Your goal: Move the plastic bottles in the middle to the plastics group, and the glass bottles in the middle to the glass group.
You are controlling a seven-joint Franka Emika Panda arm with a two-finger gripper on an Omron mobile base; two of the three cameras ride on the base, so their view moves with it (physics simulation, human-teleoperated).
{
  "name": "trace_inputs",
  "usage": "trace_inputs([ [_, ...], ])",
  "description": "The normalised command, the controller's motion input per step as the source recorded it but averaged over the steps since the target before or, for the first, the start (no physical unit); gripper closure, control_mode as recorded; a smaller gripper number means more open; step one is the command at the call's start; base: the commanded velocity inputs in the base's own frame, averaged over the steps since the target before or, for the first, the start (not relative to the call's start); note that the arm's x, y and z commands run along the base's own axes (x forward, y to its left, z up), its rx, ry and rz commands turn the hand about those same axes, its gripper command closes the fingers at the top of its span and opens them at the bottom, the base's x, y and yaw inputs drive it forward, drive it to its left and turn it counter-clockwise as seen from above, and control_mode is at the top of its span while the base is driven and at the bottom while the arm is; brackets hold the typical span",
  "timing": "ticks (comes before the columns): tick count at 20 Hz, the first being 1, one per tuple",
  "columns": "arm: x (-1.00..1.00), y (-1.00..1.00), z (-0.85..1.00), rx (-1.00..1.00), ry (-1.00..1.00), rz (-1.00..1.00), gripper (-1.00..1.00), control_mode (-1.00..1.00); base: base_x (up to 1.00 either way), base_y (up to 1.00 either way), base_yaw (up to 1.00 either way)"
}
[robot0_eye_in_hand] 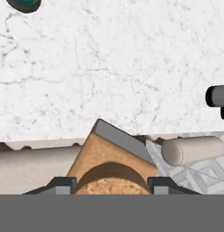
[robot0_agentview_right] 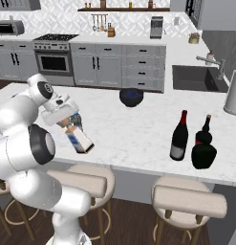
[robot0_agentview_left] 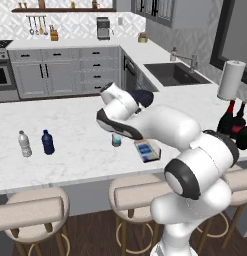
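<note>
The gripper (robot0_eye_in_hand: 111, 182) grips the tan stopper of the short squarish clear glass bottle (robot0_agentview_right: 79, 139), which tilts, base lower right, over the white marble worktop's (robot0_agentview_right: 134, 129) near edge

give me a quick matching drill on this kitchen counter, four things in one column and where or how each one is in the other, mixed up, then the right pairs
Things:
1. squarish bottle
2. dark blue bottle
3. dark bowl
4. paper-towel roll

Place or state:
A. upright beside the white-capped bottle, at the counter's left end in the left base view
B. tilted, with its tan stopper up in the gripper
C. standing behind the wine bottles
D. alone at the back of the counter, in front of the grey cabinets

Pairs: 1-B, 2-A, 3-D, 4-C
</note>
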Motion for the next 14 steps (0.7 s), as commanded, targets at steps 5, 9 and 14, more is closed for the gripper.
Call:
trace_inputs([
  [5,0.12,-1.0,0.0,-0.04,0.01,-0.04,1.0,-1.0,0.0,0.0,0.0],
  [9,0.22,-1.0,0.0,0.0,-0.02,0.0,1.0,-1.0,0.0,0.0,0.0],
  [14,0.25,-1.0,0.0,0.0,-0.08,0.03,1.0,-1.0,0.0,0.0,0.0],
])
